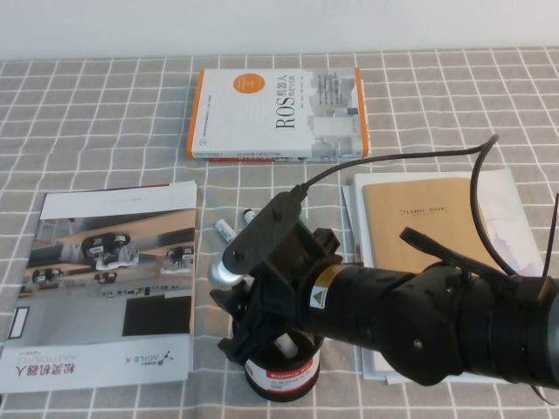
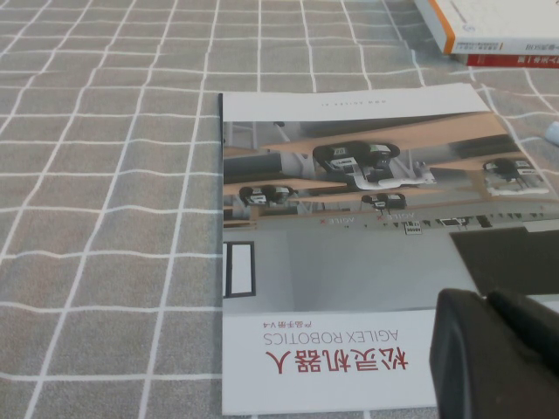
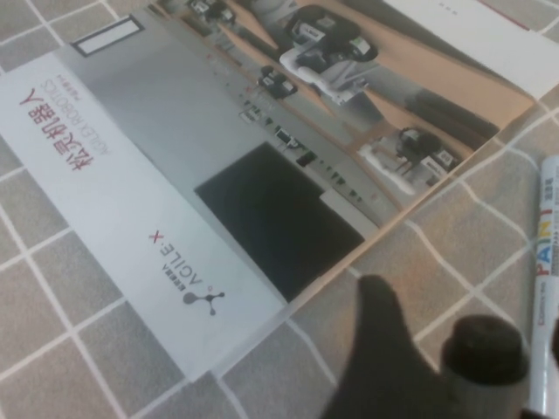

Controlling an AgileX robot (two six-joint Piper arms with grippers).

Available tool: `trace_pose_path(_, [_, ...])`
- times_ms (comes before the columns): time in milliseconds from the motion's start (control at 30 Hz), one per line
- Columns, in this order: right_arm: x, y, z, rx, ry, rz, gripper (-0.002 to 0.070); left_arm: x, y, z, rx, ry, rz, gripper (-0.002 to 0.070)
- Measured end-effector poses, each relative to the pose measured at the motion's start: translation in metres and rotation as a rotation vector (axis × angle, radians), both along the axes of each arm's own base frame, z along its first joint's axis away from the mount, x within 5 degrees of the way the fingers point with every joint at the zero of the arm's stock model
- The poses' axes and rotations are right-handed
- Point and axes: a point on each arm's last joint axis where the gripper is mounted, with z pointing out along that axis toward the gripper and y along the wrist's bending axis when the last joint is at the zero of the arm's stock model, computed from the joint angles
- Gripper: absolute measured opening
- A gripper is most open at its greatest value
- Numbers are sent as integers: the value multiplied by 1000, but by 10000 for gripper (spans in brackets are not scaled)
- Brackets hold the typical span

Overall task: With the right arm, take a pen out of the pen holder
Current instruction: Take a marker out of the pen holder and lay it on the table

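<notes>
Right hand: the right hand (image 1: 260, 339) sits low over the pen holder (image 1: 281, 379) at the counter's near edge. I cannot tell whether it is open, closed or gripping anything.
Pen holder: a black cylinder with a red label band, standing upright between the brochure (image 1: 109, 288) and the tan notebook (image 1: 419, 218). A white pen (image 1: 286, 347) shows in its mouth.
High view only: the holder itself, the right arm's black wrist and its cable (image 1: 393, 161).
Right wrist view only: a black pen cap (image 3: 485, 349) just beside a white marker (image 3: 546, 288) lettered PAINT. A dark blurred shape lies next to them, and the brochure and the grey checked counter fill the rest.
Left hand: the left hand (image 2: 493, 349) appears only in the left wrist view, as a dark block hiding one corner of the brochure. Whether it is open or closed, I cannot tell.
Around: a loose pen (image 1: 224, 230) and a second loose pen (image 1: 250, 215) lie on the grey checked counter (image 1: 105, 122) between the brochure and the arm. An orange-edged ROS book (image 1: 279, 113) lies farther back, well apart.
In the way: the right arm covers most of the holder's mouth and the notebook's near part.
</notes>
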Motion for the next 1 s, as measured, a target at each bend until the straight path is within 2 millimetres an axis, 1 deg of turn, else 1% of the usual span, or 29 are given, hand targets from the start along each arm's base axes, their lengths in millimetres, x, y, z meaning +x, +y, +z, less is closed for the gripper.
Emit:
trace_pose_path(100, [0,0,0,3,-3,-1,293,0,0,0,0,0,0,-3])
trace_pose_path(333, [0,0,0,4,-2,-3,125,0,0,0,0,0,0,-3])
trace_pose_path(367, [0,0,0,4,-1,-3,113,0,0,0,0,0,0,-3])
trace_pose_path(800, [0,0,1,3,0,-2,111,0,0,0,0,0,0,-3])
trace_pose_path(900, [-2,-2,6,8,1,2,111,0,0,0,0,0,0,-3])
trace_pose_path(1000, [-5,-6,18,26,-7,8,111,0,0,0,0,0,0,-3])
